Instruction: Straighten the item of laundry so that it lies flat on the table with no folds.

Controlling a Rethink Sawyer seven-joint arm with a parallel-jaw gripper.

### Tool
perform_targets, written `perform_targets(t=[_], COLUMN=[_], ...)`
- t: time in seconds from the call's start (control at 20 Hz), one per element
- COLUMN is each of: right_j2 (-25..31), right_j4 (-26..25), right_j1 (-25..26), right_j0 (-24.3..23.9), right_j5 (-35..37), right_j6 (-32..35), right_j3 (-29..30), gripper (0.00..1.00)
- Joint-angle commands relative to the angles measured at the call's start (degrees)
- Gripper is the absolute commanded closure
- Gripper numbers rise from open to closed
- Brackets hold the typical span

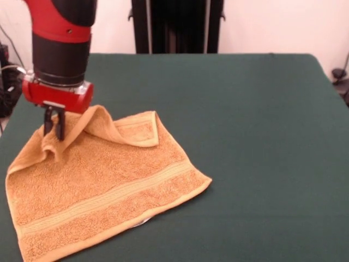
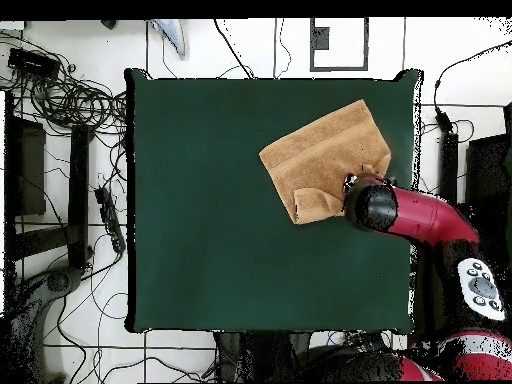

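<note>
The orange-tan towel (image 1: 103, 191) lies at the left front of the green table (image 1: 245, 136) in the front view. Its far edge is lifted and folded over toward the front, forming a raised flap (image 1: 128, 128). My gripper (image 1: 54, 124) hangs from the red and black arm at the towel's far left corner, shut on the bunched cloth there and holding it a little above the table. In the overhead view the towel (image 2: 320, 155) lies near the table's (image 2: 220, 200) right edge, with the arm's wrist (image 2: 372, 207) covering the gripper.
Most of the green table lies to the right of the towel in the front view. The towel's front left corner stops short of the table's front edge. The robot's black pedestal (image 1: 177, 24) stands behind the far edge. Cables and stands (image 2: 70, 150) lie on the floor around the table.
</note>
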Motion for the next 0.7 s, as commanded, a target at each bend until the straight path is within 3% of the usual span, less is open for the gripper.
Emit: perform_targets(t=[0.05, 0.7], right_j2=[2.6, 3.1], right_j4=[1.4, 2.1], right_j1=[-2.1, -1.8], right_j0=[0.4, -0.4], right_j5=[1.2, 1.9], right_j6=[8.4, 7.9], right_j3=[12.7, 11.2], gripper=[1.00, 1.00])
